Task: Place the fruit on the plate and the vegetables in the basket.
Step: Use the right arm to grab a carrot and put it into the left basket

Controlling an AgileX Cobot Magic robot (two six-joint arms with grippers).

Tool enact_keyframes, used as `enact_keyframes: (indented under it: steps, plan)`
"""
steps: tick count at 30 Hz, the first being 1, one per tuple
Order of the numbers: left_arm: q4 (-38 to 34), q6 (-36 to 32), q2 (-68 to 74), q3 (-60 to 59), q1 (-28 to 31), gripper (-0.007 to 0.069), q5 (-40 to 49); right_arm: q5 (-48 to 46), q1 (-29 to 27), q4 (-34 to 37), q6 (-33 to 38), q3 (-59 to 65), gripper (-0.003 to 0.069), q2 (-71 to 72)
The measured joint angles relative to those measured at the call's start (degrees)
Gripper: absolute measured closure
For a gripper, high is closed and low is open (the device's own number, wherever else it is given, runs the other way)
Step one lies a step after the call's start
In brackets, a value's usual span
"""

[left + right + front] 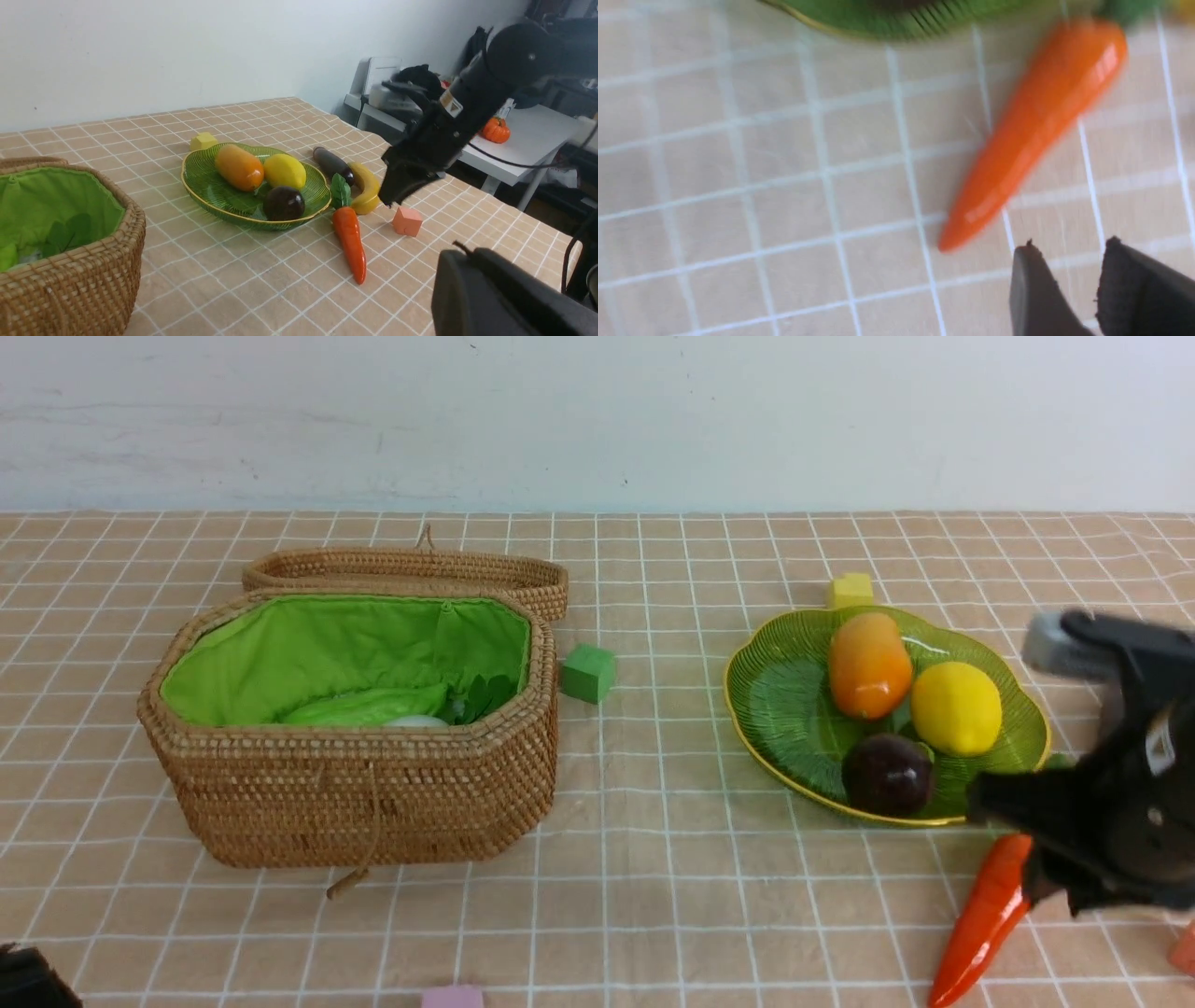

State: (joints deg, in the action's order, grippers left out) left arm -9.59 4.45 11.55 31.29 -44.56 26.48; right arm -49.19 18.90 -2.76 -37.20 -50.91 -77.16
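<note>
The basket (373, 793) stands open at the left, with the bitter gourd (369, 707) and the white radish (415, 721) inside. On the green plate (784, 700) lie the mango (868, 665), the lemon (956, 707) and the mangosteen (889, 773). The carrot (985, 919) lies on the cloth in front of the plate. Beyond it, beside the plate, the eggplant (331, 163) and the banana (366, 186) lie together. My right gripper (1069, 245) hangs well above the cloth near the carrot's tip, jaws narrowly apart and empty. My left gripper (467, 252) is shut and empty, at the near left.
The woven lid (411, 569) lies open behind the basket. Foam cubes are scattered about: green (587, 672) beside the basket, yellow (850, 589) behind the plate, pink (407, 220) near the banana, lilac (453, 997) at the front edge. A white side table (537, 135) stands beyond the right edge.
</note>
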Motion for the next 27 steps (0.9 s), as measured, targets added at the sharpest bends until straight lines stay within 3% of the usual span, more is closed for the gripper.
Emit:
enact_keyframes:
  steps: [3, 6, 11, 16, 23, 27]
  plan:
    - [0.0, -0.1, 0.0, 0.0, 0.0, 0.0638, 0.3, 7.6, 0.0, -0.7, -6.3, 3.6, 0.0321, -2.2]
    - [-0.1, -0.2, 0.0, 0.0, 0.0, 0.0638, 0.7, 13.2, -0.5, -3.2, -8.2, 3.8, 0.0211, -6.0]
    - [-1.3, -0.2, 0.0, 0.0, 0.0, 0.0638, 1.7, 17.3, -3.8, -4.3, -10.1, 3.8, 0.0120, -12.9]
    - [-2.3, -0.2, 0.0, 0.0, 0.0, 0.0638, 3.5, 20.9, -5.0, -3.9, -10.3, 3.8, 0.0148, -16.6]
    - [-2.3, -0.2, 0.0, 0.0, 0.0, 0.0637, 4.0, 22.5, -5.1, -3.6, -10.8, 3.8, 0.0358, -17.2]
    - [-2.3, -0.2, 0.0, 0.0, 0.0, 0.0637, 4.0, 22.4, -5.1, -3.3, -10.8, 3.8, 0.0362, -17.2]
